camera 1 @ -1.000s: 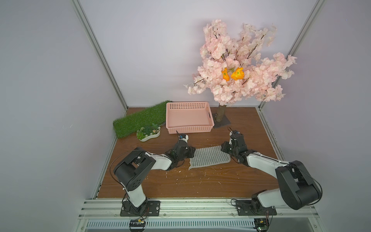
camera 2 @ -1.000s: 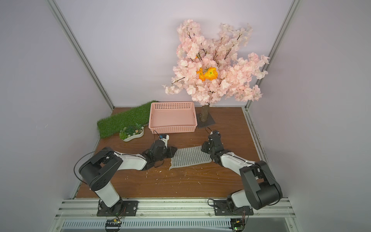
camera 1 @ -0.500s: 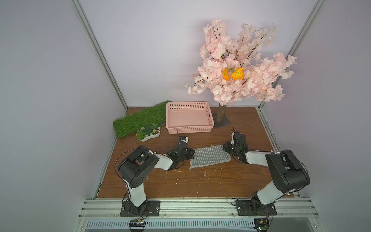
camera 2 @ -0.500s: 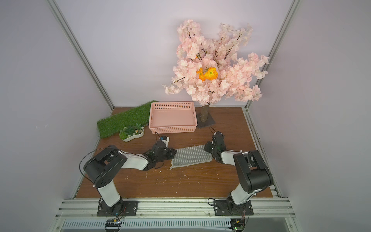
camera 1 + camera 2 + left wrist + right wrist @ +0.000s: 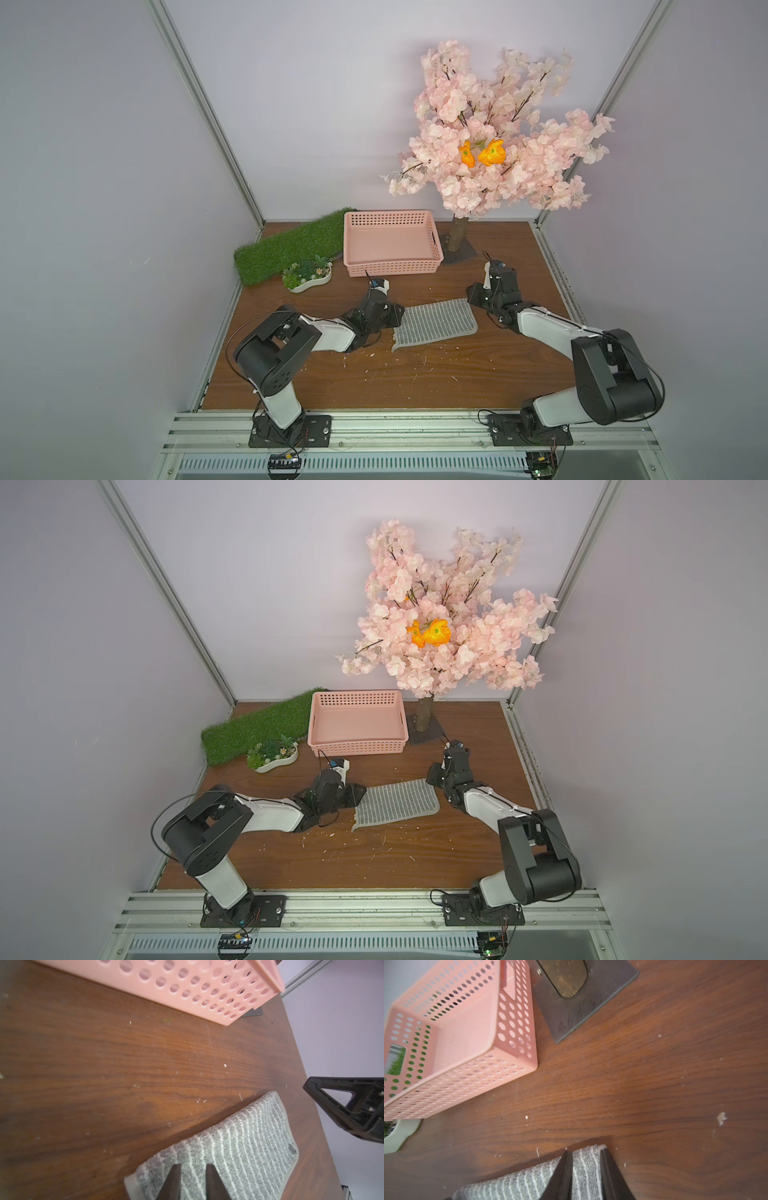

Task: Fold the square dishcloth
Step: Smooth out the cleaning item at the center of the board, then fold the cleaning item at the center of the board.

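The square dishcloth lies folded into a flat grey striped rectangle on the wooden table, in front of the pink basket. My left gripper is low at the cloth's left end. In the left wrist view its jaws stand slightly apart over the cloth, which lies flat beneath them. My right gripper is at the cloth's far right corner. In the right wrist view its jaws are parted astride that corner, not pinching it.
The pink basket stands just behind the cloth. A green grass mat and a small white planter are at the back left. A blossom tree on a metal base stands at the back right. Crumbs litter the table's front.
Both grippers' jaws have parted a little and let go of the cloth. The folded cloth stays flat in the same place. The arms have shifted only slightly.
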### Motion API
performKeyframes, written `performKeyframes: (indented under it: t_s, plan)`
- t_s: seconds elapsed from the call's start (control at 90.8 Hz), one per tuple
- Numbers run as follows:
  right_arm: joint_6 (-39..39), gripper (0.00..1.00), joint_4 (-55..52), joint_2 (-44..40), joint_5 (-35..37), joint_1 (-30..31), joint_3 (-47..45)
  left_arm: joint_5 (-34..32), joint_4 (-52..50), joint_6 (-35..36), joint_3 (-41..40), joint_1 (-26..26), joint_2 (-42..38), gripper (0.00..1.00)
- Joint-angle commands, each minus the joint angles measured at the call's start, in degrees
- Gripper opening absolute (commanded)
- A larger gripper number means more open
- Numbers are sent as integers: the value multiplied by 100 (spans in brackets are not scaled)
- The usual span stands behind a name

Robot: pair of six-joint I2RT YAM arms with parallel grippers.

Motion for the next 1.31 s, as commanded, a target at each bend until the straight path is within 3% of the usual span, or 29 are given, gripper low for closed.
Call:
performKeyframes:
  t_s: [0.0, 0.22, 0.44, 0.683, 1.299]
  plan:
    - [-152, 28, -805, -295, 235, -46, 60, 104, -236, 84, 110, 45, -307, 27]
    - [-347, 35, -1544, -584, 190, -48, -1, -24, -1035, 87, 183, 28, -538, 29]
    - [-690, 37, -1822, -296, 92, -48, 157, -349, -1517, 73, 44, -50, -754, 29]
    - [-953, 35, -1990, 298, 3, -47, 480, -585, -1682, -79, -156, -52, -957, 29]
    - [-1068, 29, -2144, 689, -130, -16, 370, -595, -1701, -169, -192, -74, -956, 29]
